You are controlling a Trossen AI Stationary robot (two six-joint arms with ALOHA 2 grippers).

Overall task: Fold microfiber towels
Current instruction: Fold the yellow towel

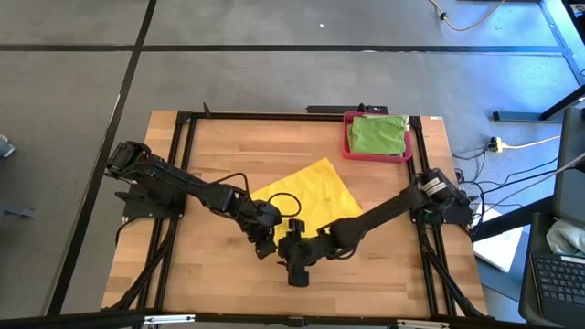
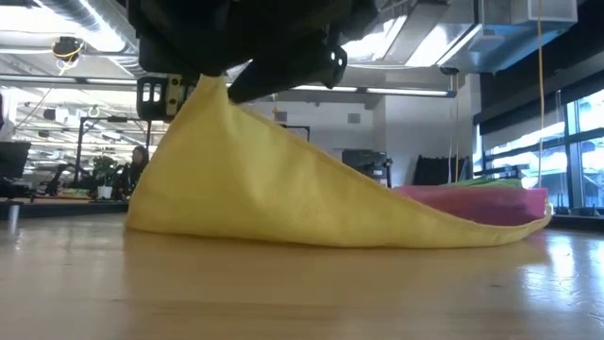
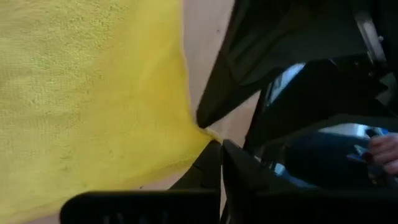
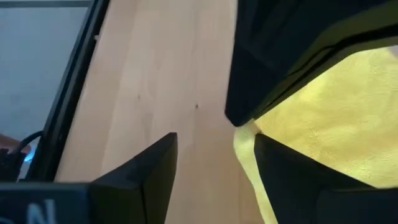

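Observation:
A yellow towel point(image 1: 306, 192) lies as a diamond in the middle of the table. Its near corner is raised point(image 2: 212, 90), and the rest slopes down onto the wood point(image 2: 377, 222). My left gripper point(image 1: 266, 236) comes from the table's left and is shut on that corner. My right gripper point(image 1: 292, 239) comes from the right and is open just beside it. Its two fingers point(image 4: 155, 174) stand apart, with the towel's edge point(image 4: 249, 162) between them. A bright green towel point(image 1: 377, 134) lies in the pink-red tray point(image 1: 347, 137). My left gripper pinches the yellow towel's near corner point(image 3: 204, 134) between its two fingers, right at the tip of the cloth. The corner is lifted above the table. The cloth hangs from it in a slack slope, and its far part point(image 2: 453, 227) rests on the table. My right gripper is open; the towel's edge runs along one finger's inner side point(image 4: 267, 155), and I cannot tell whether they touch.
The pink-red tray point(image 2: 491, 203) stands at the table's far right corner. A black frame point(image 1: 183, 137) runs around the table. Bare wood point(image 1: 210, 155) lies left of the towel and along the near edge. A person's hand point(image 3: 382, 152) shows beyond the table.

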